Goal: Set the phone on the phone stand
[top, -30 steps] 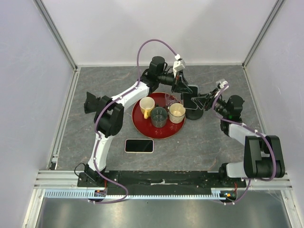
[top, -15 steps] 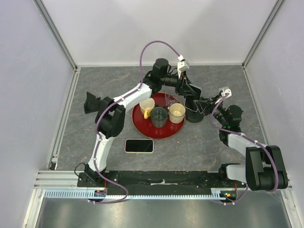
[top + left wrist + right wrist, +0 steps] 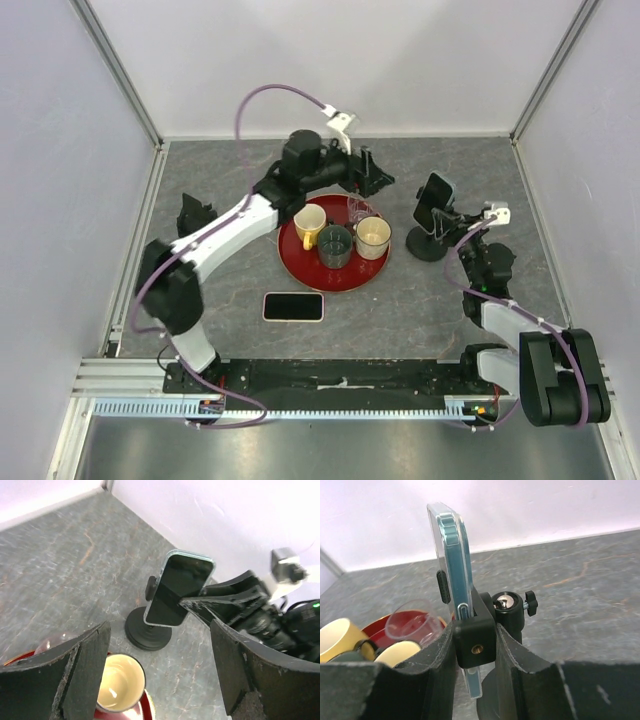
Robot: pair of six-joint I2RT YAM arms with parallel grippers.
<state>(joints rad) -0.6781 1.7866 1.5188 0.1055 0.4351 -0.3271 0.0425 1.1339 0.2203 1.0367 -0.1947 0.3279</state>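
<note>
The phone (image 3: 437, 192), dark-screened in a teal case, stands upright in the clamp of the black phone stand (image 3: 430, 246) at the right of the table. My right gripper (image 3: 450, 222) is shut on the stand's clamp block (image 3: 475, 642), one finger against each side, beside the phone's edge. My left gripper (image 3: 372, 178) hangs open and holds nothing, well to the left of the stand over the tray's far edge. In the left wrist view the phone (image 3: 179, 589) and the stand's round base (image 3: 148, 630) lie ahead, between my wide-spread fingers (image 3: 85, 670).
A red tray (image 3: 300, 265) left of the stand carries a yellow mug (image 3: 309, 225), a dark green cup (image 3: 334, 245), a cream cup (image 3: 372, 236) and a clear glass (image 3: 358, 208). A second phone (image 3: 293, 306) lies flat in front of the tray.
My left gripper opened and drew back to the left. The phone stays clamped in the stand, now upright, with my right gripper still on the clamp.
</note>
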